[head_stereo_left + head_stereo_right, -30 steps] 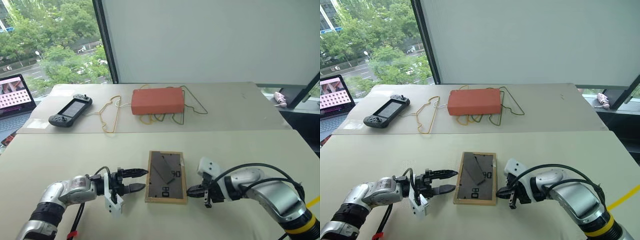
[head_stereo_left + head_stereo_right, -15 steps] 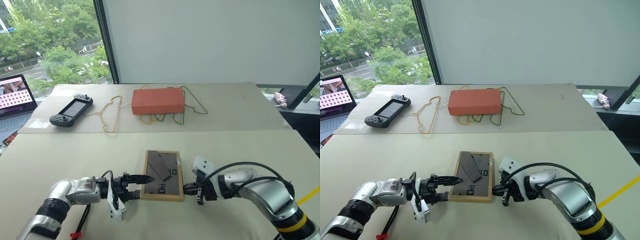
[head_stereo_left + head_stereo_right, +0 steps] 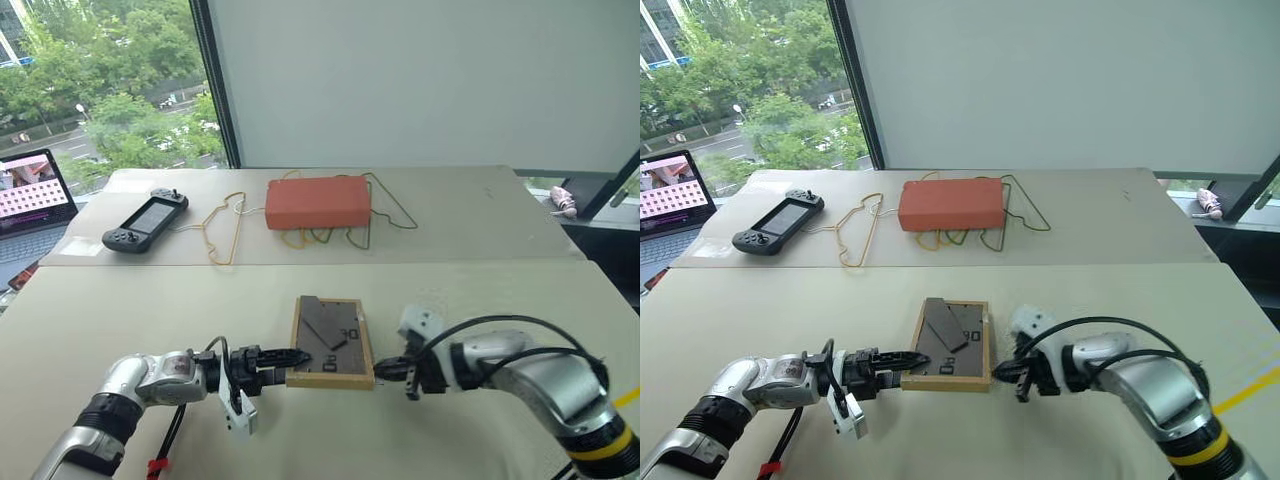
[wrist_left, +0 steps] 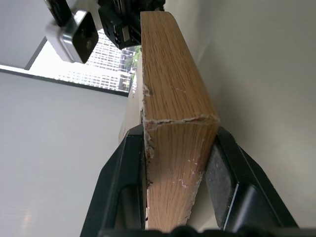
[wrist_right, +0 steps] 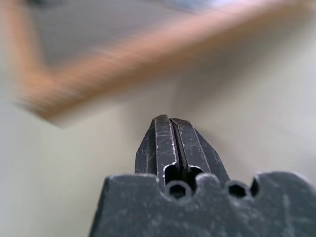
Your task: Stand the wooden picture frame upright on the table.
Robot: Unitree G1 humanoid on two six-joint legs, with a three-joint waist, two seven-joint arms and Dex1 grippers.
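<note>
A: The wooden picture frame [image 3: 331, 343] is lying on the table [image 3: 150, 310] between the two arms, back side up, with its near edge seeming to be tipping up a little. How are the grippers standing to it?

B: Going left to right: the left gripper [image 3: 283, 358] is reaching in level from the left, and its two black fingers [image 4: 224, 168] are clamping the near left corner of the frame, one on each face. The right gripper [image 3: 385, 370] is sitting just beside the near right corner with its jaws pressed together, holding nothing. The frame's long axis is running away from the robot, so raising it likely depends on the left arm, which already has the grip.

A: And how is the frame looking?

B: It is showing a light-wood border, a dark grey backing with black marks, and an easel leg. The clamped corner is looking chipped.
</note>
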